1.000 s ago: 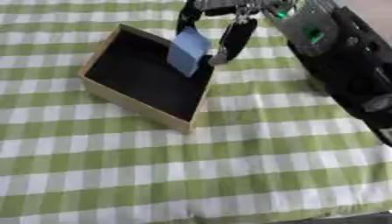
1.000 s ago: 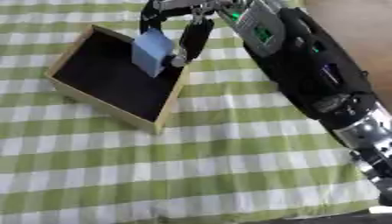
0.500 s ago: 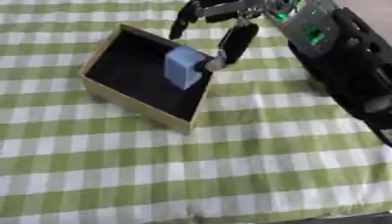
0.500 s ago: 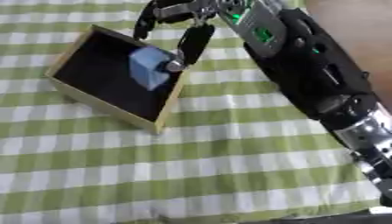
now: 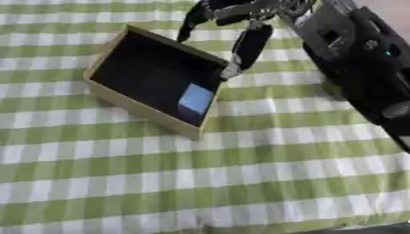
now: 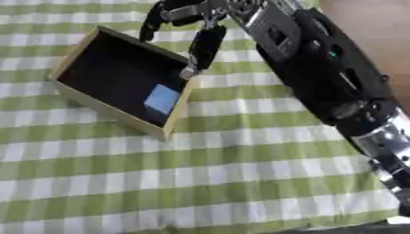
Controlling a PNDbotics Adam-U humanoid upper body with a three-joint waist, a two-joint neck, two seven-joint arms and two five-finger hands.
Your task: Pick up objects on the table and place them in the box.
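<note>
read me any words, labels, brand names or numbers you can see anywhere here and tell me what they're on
None: no text can be read in either view.
Blue block: plain face, no print visible.
Box: bare tan walls, dark inside, no label.
Tablecloth: green and white checks only.
Right arm and right hand: black casing with a small green spot; no lettering can be made out.

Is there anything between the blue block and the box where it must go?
Nothing visible. The blue block already lies inside the box, near its right wall. The right hand hovers open above the box's far right corner, holding nothing.
</note>
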